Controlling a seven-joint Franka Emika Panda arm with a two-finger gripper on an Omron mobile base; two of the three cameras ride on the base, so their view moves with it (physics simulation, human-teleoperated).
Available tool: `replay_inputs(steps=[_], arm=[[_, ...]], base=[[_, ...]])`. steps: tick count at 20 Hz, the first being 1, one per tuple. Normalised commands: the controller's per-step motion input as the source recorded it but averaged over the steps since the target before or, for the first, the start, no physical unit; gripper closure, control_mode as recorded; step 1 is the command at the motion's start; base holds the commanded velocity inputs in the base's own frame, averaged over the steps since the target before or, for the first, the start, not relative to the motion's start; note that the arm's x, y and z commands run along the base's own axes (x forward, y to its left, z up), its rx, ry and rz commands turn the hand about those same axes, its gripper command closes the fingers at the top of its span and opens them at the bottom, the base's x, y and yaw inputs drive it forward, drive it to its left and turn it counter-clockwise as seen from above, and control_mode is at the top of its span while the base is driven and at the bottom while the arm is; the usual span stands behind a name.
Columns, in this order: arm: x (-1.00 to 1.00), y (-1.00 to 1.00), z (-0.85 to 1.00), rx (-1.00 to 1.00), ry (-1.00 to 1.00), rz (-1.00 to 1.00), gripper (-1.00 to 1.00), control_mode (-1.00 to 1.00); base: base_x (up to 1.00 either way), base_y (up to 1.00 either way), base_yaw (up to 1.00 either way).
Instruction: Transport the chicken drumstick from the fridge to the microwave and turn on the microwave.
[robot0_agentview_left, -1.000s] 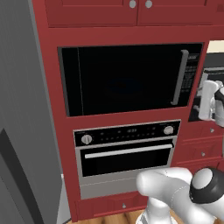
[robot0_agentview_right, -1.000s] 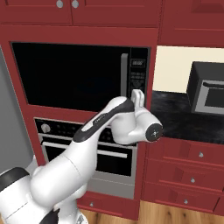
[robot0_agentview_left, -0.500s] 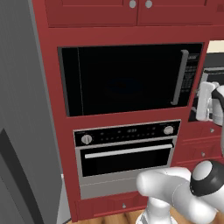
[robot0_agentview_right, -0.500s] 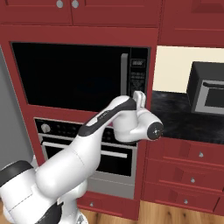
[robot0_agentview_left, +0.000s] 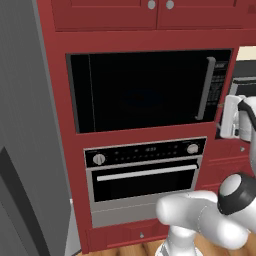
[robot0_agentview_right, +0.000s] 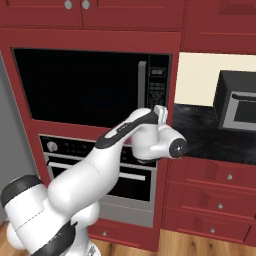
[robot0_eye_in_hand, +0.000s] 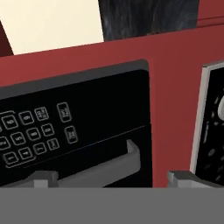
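Note:
The microwave (robot0_agentview_left: 145, 90) is set in red cabinetry, its dark glass door shut, with a grey vertical handle (robot0_agentview_left: 205, 87) and a button panel (robot0_agentview_right: 157, 85) at the right. My gripper (robot0_agentview_right: 161, 112) hovers just off the panel's lower right edge, beside the cabinet frame. In the hand view, rolled sideways, the button panel (robot0_eye_in_hand: 35, 135) and the handle (robot0_eye_in_hand: 105, 168) lie close ahead, and my gripper (robot0_eye_in_hand: 116, 178) is open with nothing between its fingertips (robot0_eye_in_hand: 43, 177). The grey fridge (robot0_agentview_left: 30, 125) stands at the far left. The chicken drumstick is out of view.
A silver-black oven (robot0_agentview_left: 145, 170) with knobs sits under the microwave. To the right, a dark counter (robot0_agentview_right: 210, 135) carries a small black appliance (robot0_agentview_right: 237, 100), with red drawers (robot0_agentview_right: 220, 190) below. Red upper cabinets (robot0_agentview_left: 150, 15) run above.
The hand has edged slightly closer to the microwave's panel side. The jaws stay wide open and the microwave door stays shut.

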Motion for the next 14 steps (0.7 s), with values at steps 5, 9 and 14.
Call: replay_inputs(steps=[5,9,14], arm=[[0.2,-0.02,-0.06,0.03,0.01,0.0,-1.0,-1.0],[0.17,-0.01,-0.02,0.02,0.0,0.0,-1.0,-1.0],[0.19,-0.01,-0.05,0.0,0.0,0.0,-1.0,-1.0]], base=[[0.0,0.0,0.0],[0.0,0.0,0.0],[0.0,0.0,0.0]])
